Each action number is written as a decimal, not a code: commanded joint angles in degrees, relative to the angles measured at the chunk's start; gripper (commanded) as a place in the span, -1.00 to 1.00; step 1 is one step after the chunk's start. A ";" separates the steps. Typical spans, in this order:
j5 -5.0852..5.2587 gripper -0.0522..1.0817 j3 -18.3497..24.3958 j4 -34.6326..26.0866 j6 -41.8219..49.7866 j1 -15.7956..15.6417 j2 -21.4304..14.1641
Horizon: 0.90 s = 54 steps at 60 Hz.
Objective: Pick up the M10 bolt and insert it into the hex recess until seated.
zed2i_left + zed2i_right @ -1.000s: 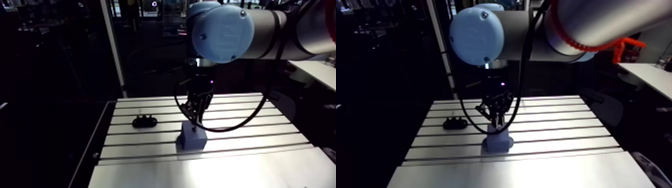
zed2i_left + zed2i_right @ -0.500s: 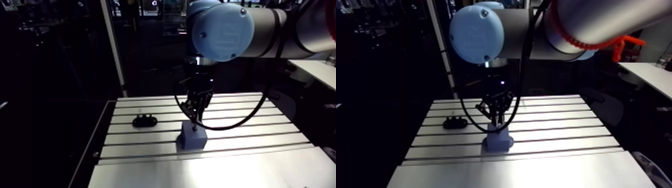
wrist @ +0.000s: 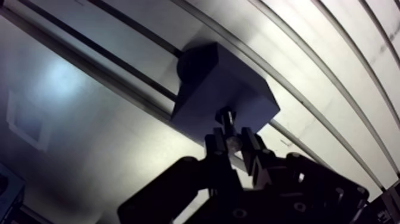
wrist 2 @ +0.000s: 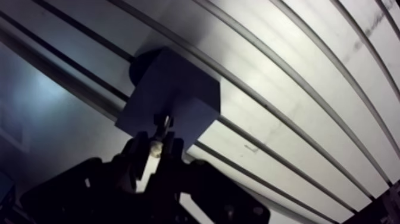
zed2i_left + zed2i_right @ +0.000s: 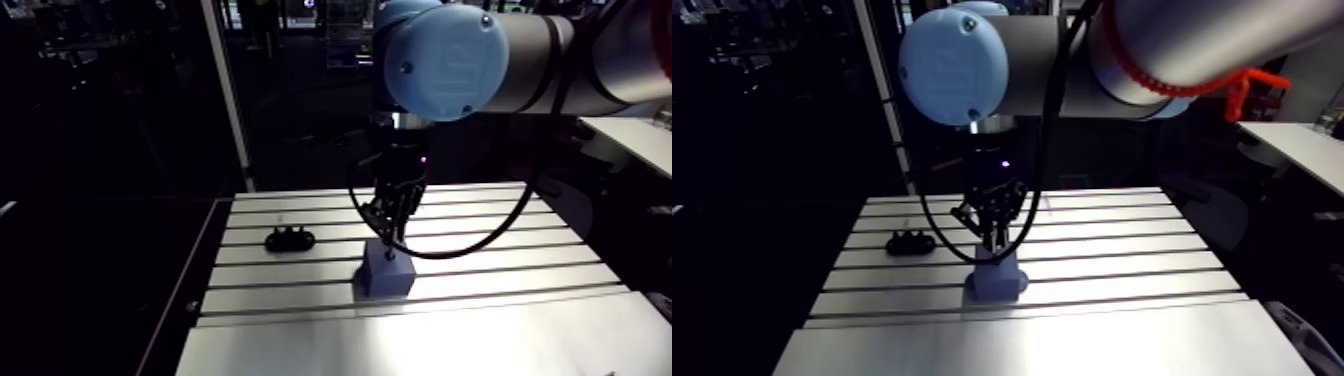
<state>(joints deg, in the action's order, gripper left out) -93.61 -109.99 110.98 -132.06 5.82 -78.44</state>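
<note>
Two fingers (image 3: 213, 148) of the gripper (image 3: 233, 143) are closed narrowly on the M10 bolt (image 3: 227, 117), which hangs upright between them with its tip just over, or touching, the top of the grey block (image 3: 220, 83); I cannot tell which. The block stands on the slotted surface (image 5: 500, 258), over one of its grooves. A small black part (image 5: 289, 240) lies well apart from it.

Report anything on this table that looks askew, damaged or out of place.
Nothing stands out. The hand grips the bolt, pointing it down at the grey block, which sits flat on the slotted table. A small black part lies apart from the block.
</note>
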 commanded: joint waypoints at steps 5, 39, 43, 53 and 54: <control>0.05 0.59 0.00 0.07 0.00 -0.10 0.09; 0.05 0.59 -0.09 0.07 0.00 -0.10 0.18; 0.05 0.59 -0.09 0.07 0.07 -0.10 0.18; 0.05 0.59 -0.09 0.07 0.09 -0.10 0.18; 0.05 0.59 -0.09 0.07 0.09 -0.10 0.18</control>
<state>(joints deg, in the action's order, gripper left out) -93.56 -110.06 111.05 -132.05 5.72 -78.29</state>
